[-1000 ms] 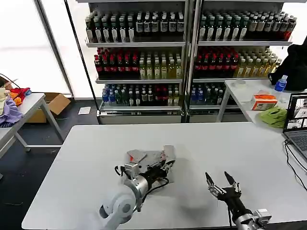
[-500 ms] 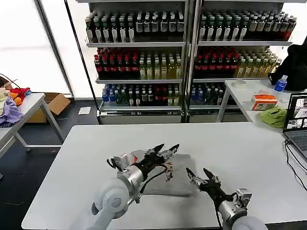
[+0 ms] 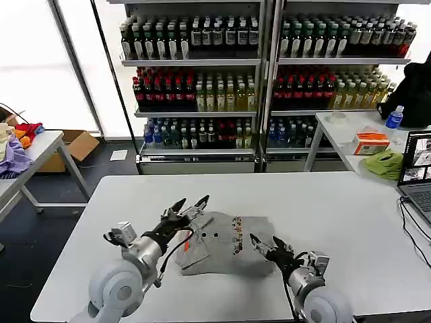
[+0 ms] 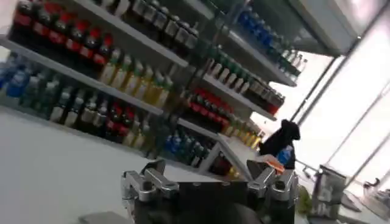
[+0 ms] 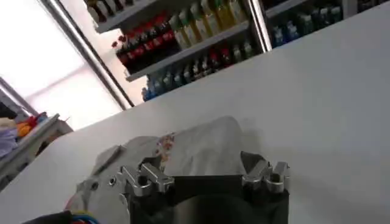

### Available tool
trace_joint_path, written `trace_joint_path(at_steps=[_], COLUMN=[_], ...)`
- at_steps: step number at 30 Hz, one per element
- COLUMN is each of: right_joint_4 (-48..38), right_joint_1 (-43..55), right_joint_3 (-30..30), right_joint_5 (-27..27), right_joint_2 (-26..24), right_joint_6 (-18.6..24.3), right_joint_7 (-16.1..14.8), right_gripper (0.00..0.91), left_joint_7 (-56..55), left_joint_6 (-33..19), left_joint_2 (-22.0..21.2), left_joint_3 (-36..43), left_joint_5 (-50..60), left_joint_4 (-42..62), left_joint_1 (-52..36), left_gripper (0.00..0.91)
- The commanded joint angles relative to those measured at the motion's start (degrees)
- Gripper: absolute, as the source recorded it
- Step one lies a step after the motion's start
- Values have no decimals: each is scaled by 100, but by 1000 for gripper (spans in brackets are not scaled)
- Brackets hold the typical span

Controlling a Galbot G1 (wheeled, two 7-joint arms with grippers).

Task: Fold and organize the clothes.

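Observation:
A light grey shirt (image 3: 219, 250) lies folded on the white table (image 3: 337, 208), its multicoloured print (image 3: 237, 243) facing up and an orange strip (image 3: 186, 247) near its left edge. My left gripper (image 3: 189, 202) hovers open high above the table near the shirt's upper left corner, holding nothing; in the left wrist view it (image 4: 209, 182) points up toward the shelves. My right gripper (image 3: 265, 241) is open at the shirt's right edge, low over the table. In the right wrist view the shirt (image 5: 195, 143) lies just beyond the open gripper (image 5: 204, 173).
Drink shelves (image 3: 256, 81) stand behind the table. A side table at right carries a lime-green cloth (image 3: 385, 163), an orange box (image 3: 370, 142) and a laptop (image 3: 416, 176). A table at left holds coloured fabrics (image 3: 15, 148).
The left gripper has let go of the shirt and drawn back to the left; the shirt now lies flat. The right gripper has moved down and left to the shirt's right edge.

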Motion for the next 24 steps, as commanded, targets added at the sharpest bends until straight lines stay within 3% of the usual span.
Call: trace_joint_path(at_steps=[1,5,7,11,17,20,24], right_joint_4=[-397,-530,-534,-624,-277,-155,116], right_joint_1=[532,632,633,649,562,530,458], right_joint_3=[-660,-706,-716,-770,-668,-535,-280], right_joint_5=[-1001,-1135,-1190,-2235,-2444,-2533,-1863], right_joint_2=[165,234,212,204,156,102,-3], right_joint_6=[-302,-560,-615,-843,-899,-900,-757], right_joint_7=[501,872,869,829,947,883,377], right_gripper=[907,907,907,907,907,907,907], left_joint_7=[93,96,107,125,133,132,131], left_joint_6=[-101,-107,-108,-117,-117,-116,-118], left_joint_2=[-44,-44,-40,-65,-69,-48,-31], left_joint_3=[-780,-820,-836,-810,-787,-828,-864], left_joint_5=[210,222,210,212,206,182,169], left_joint_4=[-135,-139,-123,-72,-70,-59,-84], left_joint_1=[630,681,682,642,604,593,588], left_gripper=[907,907,907,907,907,907,907])
